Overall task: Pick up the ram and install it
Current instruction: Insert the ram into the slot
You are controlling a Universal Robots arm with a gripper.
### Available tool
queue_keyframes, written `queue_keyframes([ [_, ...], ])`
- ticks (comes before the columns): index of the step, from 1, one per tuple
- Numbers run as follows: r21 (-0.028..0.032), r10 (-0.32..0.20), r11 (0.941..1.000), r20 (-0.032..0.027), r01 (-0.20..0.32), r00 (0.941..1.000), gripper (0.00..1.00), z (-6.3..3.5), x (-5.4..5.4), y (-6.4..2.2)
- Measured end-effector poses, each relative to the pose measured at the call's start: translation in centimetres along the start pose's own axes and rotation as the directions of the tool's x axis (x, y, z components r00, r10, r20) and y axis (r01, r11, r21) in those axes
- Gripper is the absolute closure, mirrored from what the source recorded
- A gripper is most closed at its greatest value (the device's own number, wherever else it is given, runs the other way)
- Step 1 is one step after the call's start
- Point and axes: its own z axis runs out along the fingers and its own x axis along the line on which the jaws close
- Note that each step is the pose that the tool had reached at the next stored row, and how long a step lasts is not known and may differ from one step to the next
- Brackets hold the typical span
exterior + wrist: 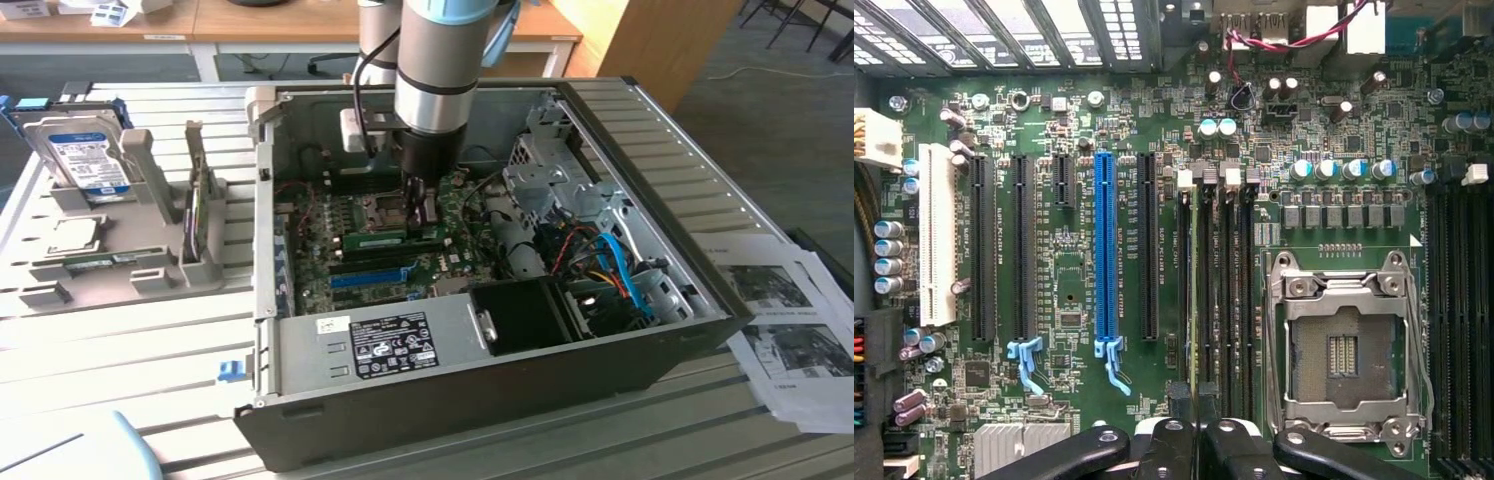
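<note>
The ram (1200, 300) shows edge-on, its near end hidden between the clamped fingers (1184, 398).

end effector (1197, 408) | at black memory slots (1225, 300) | between blue slot (1106, 250) and CPU socket (1344, 350)

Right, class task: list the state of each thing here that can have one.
computer case: open, side panel off
gripper: shut on the ram
ram: on edge among the memory slots
processor socket: empty
blue slot: empty
</note>
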Motion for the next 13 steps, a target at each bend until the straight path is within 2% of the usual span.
queue_keyframes([
  [10,-0.0002,0.000,1.0000,0.0001,0.000,1.0000,0.89,0.02,0.00,-0.01],
  [13,-0.0032,0.000,1.0000,-0.0001,0.000,1.0000,0.89,-0.14,0.00,-0.07],
])
